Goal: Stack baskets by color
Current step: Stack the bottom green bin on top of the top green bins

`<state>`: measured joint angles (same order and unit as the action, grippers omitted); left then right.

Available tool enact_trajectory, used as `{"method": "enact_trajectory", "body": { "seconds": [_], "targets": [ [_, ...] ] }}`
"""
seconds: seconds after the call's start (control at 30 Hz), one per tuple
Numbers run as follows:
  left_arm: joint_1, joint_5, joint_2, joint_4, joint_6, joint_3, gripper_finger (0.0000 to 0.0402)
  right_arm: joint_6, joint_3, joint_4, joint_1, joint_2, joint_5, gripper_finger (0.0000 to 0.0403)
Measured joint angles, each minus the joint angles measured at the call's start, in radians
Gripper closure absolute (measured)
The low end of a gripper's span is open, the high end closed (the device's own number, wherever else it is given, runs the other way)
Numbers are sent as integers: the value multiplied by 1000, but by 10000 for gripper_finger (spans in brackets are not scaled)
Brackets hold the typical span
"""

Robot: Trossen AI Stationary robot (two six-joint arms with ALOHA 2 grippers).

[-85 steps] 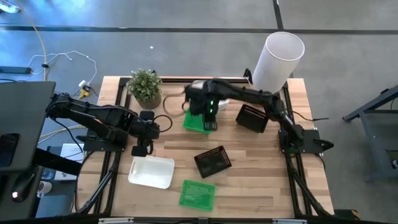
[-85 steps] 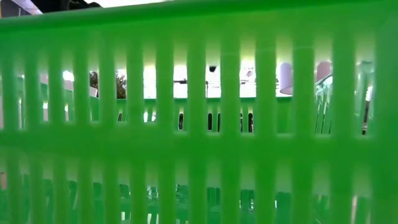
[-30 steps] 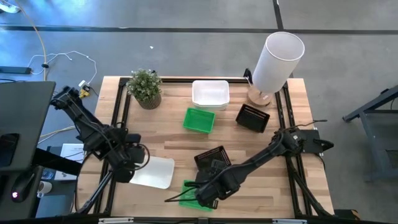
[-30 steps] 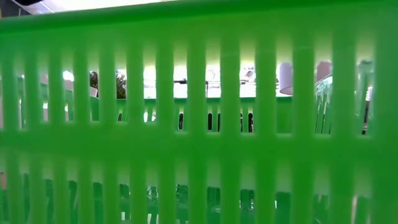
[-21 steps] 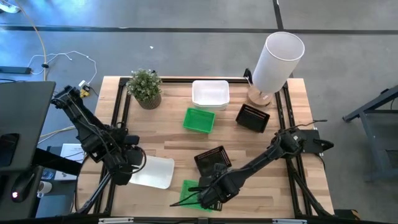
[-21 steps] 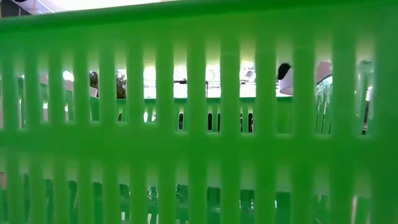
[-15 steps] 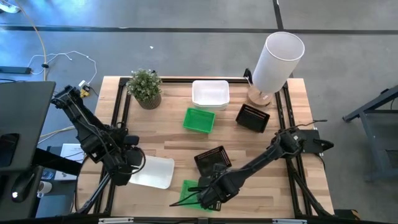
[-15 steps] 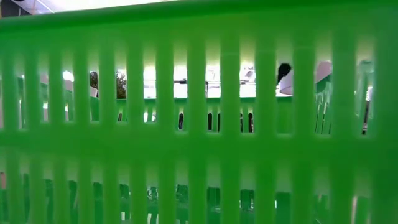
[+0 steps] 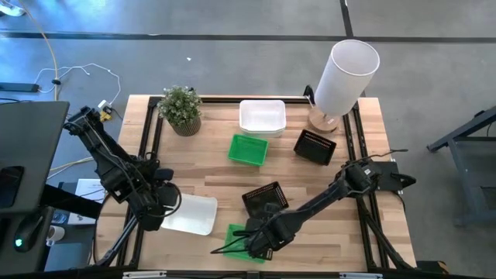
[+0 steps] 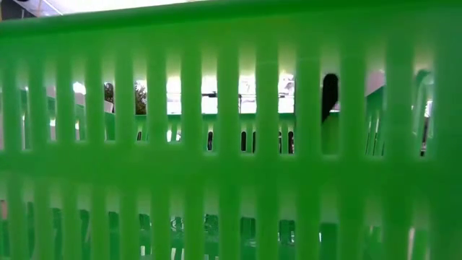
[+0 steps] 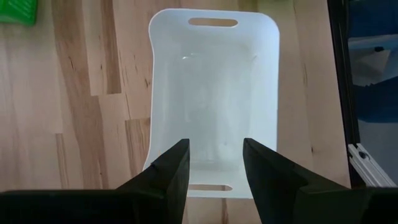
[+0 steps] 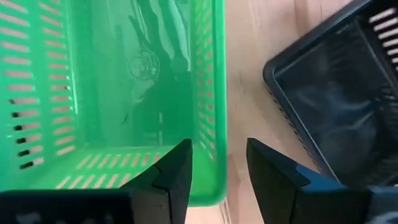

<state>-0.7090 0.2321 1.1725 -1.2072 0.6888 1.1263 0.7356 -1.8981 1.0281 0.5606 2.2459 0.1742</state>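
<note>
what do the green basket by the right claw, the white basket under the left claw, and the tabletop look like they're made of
Green basket: likely glossy molded plastic; slotted walls, and its floor reflects the arm above.
White basket: probably smooth, slightly shiny plastic; solid walls, rounded corners, cut-out handle slots.
Tabletop: looks like light wood planks joined together; grain and seams show, matte finish.

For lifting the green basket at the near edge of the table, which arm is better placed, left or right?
The right. Its claw hangs open astride the side wall of the near green basket, beside a black basket. The left claw is open over the white basket instead.
</note>
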Motion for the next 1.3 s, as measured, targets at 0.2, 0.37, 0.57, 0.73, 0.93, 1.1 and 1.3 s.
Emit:
{"method": "enact_trajectory", "body": {
  "seconds": [0.2,0.37,0.57,0.73,0.93,1.1,1.3],
  "targets": [
    [0,0,0,0,0,0,265,27,59,-59,-3,0,-56,288],
    [0,11,0,0,-1,0,265,26,75,-86,-5,0,-104,361],
    [0,19,0,0,-2,0,265,-7,75,-87,-4,-6,-122,391],
    [0,19,0,0,-1,0,265,-64,75,-109,-4,-35,-119,400],
    [0,31,0,0,-2,0,265,-120,75,-128,-24,-79,-119,403],
    [0,72,0,1,-17,0,265,-191,75,-141,-62,-112,-120,403],
    [0,72,0,0,-54,0,265,-297,75,-136,-130,-167,-30,403]
  ]
}}
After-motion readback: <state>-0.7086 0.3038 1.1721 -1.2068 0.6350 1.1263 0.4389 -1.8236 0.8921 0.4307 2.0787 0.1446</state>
